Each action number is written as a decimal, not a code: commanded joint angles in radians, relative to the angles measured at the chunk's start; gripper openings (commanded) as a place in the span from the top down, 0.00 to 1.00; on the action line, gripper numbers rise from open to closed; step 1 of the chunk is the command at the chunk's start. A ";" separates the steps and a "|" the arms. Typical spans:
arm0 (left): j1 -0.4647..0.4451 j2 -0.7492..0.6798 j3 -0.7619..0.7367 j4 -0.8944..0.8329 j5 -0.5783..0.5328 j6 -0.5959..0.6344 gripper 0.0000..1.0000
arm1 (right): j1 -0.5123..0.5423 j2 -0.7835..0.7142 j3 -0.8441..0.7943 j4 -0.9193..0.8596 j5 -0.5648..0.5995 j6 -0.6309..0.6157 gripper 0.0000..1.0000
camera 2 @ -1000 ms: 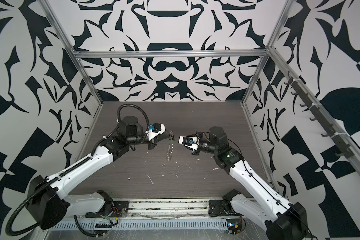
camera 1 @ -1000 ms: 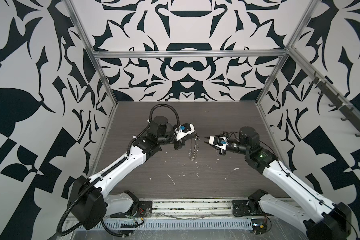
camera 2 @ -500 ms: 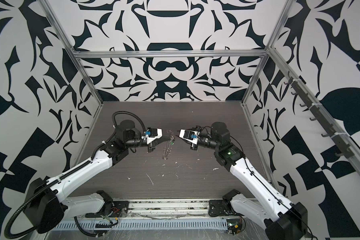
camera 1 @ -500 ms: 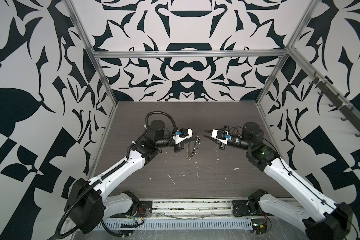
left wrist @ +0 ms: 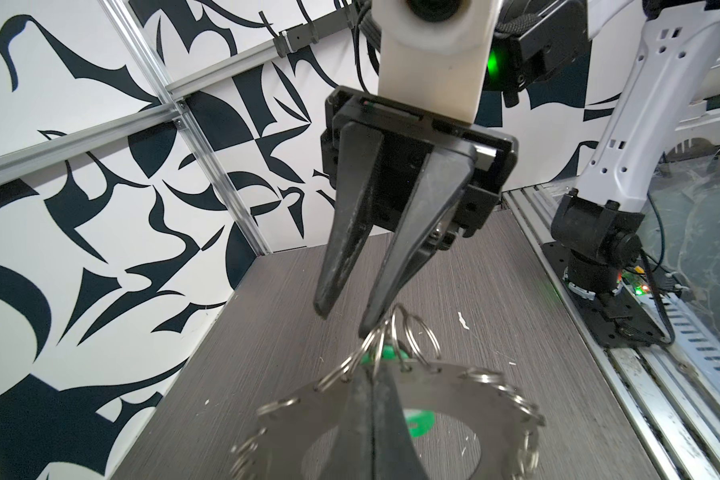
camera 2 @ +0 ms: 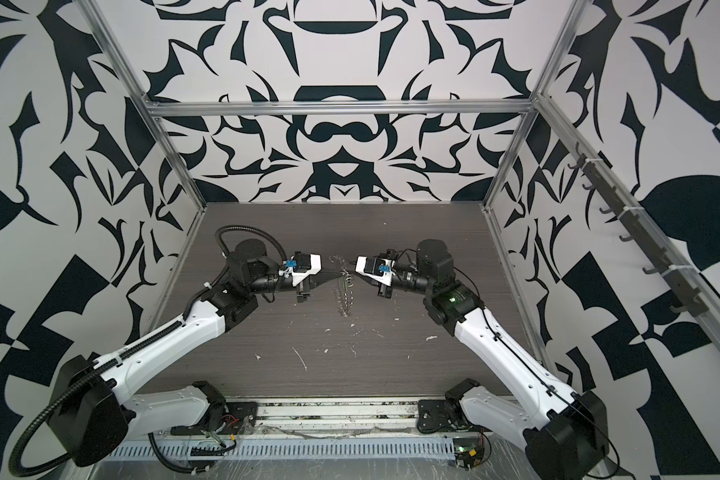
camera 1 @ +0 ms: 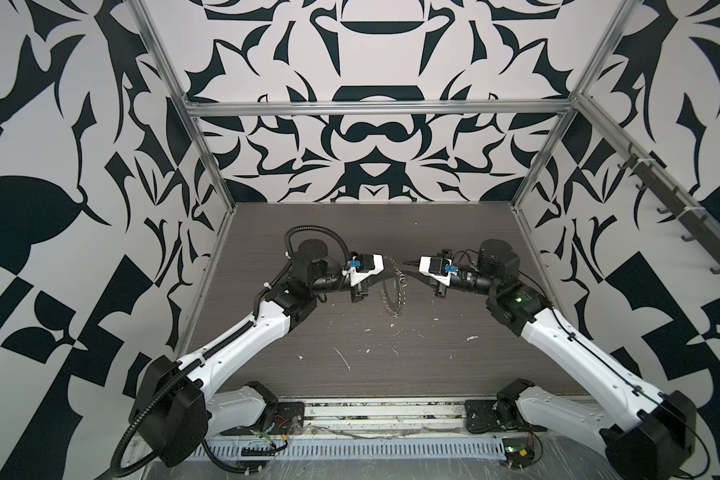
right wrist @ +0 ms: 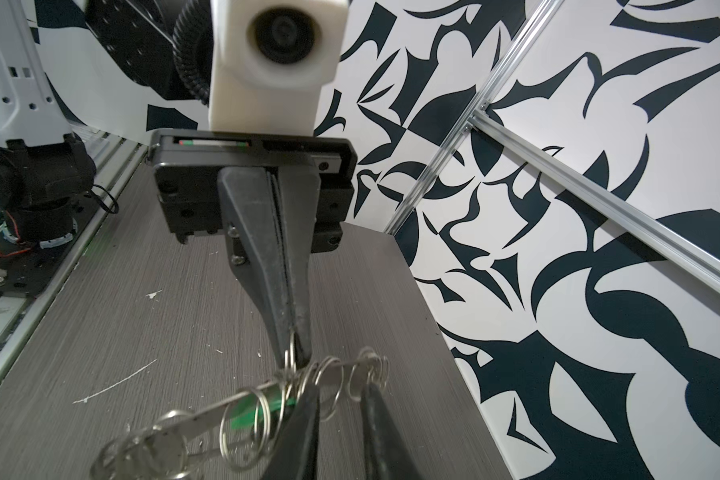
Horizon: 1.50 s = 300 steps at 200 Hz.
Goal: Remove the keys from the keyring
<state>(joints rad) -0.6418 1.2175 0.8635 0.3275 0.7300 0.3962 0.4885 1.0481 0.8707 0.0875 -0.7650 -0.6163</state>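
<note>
1. Black-and-white patterned walls (camera 1: pixel 371 145) framed by metal rails enclose a dark wood-grain table (camera 1: pixel 350 374), which carries scattered white scratches and flecks (camera 1: pixel 344 359).
2. In both top views the two arms reach in from the near corners, and their tips almost meet over the middle of the table.
3. The left gripper (camera 1: pixel 391 275) (camera 2: pixel 341 275) has its jaws pressed together, clamped on the rim of the keyring (camera 1: pixel 391 297) (camera 2: pixel 345 296).
4. The keyring is a flat grey disc with a large central hole. From above it appears edge-on, hanging down from the left gripper's tips.
5. The left wrist view shows the left gripper (left wrist: pixel 373 382) biting the near rim of the keyring (left wrist: pixel 466 390), with the table visible through the hole.
6. Silver wire loops (left wrist: pixel 420 336) fringe the rim and bunch up just beyond the left gripper's tips.
7. The right gripper (camera 1: pixel 405 268) (left wrist: pixel 346 320) faces the left one with its jaws slightly apart. One fingertip (left wrist: pixel 368 326) touches the bunched loops and the other stands clear beside them.
8. In the right wrist view one loop hangs in the gap of the right gripper (right wrist: pixel 337 395), with no squeeze visible.
9. The keys (right wrist: pixel 242 417), a small bright green block, sit against the keyring's far face from the left gripper, just beside the right gripper's tips.
</note>
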 commanded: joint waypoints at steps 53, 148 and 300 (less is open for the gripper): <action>-0.002 0.010 -0.007 0.061 0.008 -0.021 1.00 | 0.001 -0.032 0.034 0.015 -0.036 0.041 0.75; -0.003 0.008 -0.017 0.040 0.000 0.005 1.00 | 0.002 -0.045 0.055 -0.030 -0.038 0.047 0.74; -0.002 0.007 -0.016 0.030 0.005 0.013 1.00 | 0.005 -0.055 0.054 0.014 -0.033 0.123 0.70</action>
<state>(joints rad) -0.6437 1.2278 0.8612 0.3393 0.7223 0.3939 0.4889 1.0260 0.8841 0.0322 -0.7921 -0.5457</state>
